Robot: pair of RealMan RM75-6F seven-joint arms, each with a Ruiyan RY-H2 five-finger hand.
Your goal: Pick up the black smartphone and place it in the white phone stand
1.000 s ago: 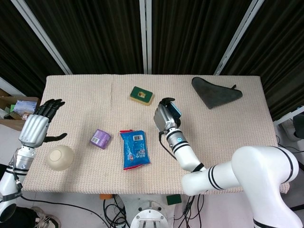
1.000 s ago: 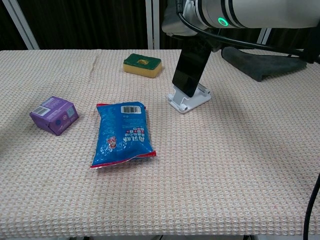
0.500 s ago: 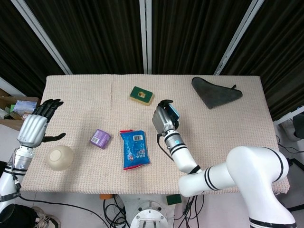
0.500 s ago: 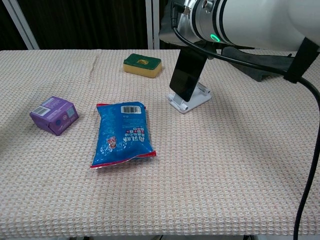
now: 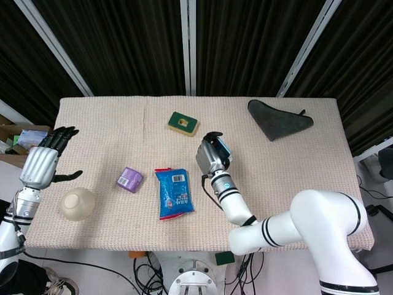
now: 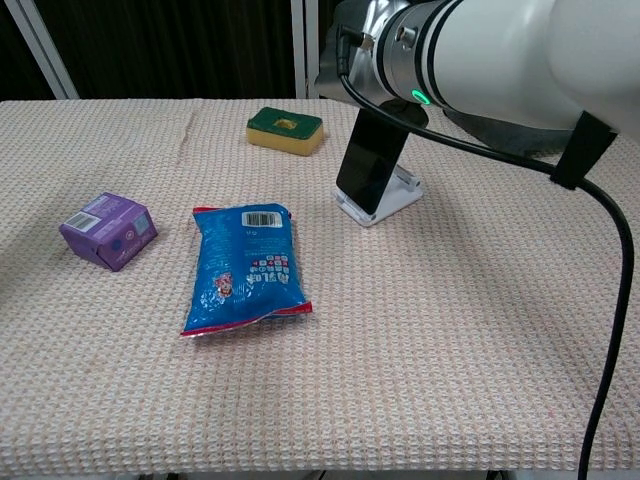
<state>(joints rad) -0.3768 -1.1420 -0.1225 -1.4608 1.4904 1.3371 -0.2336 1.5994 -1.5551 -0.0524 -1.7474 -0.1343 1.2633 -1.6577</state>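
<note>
Over the past second the black smartphone (image 6: 371,162) has sunk lower and slid slightly left, its bottom edge now at the front lip of the white phone stand (image 6: 383,202). The right hand (image 5: 210,153) grips the phone's upper end, holding it tilted back against the stand (whether it is fully seated cannot be told from either view). The pick-up looks done; what seems left is letting the phone settle, releasing and withdrawing. The left hand (image 5: 42,165) hangs with fingers spread, holding nothing, over the table's (image 5: 307,178) left edge, behind and left of a cream bowl (image 5: 78,203). Bare cloth lies right of the stand; a blue snack bag (image 6: 246,266) lies near on the left, a green sponge (image 6: 286,129) behind.
</note>
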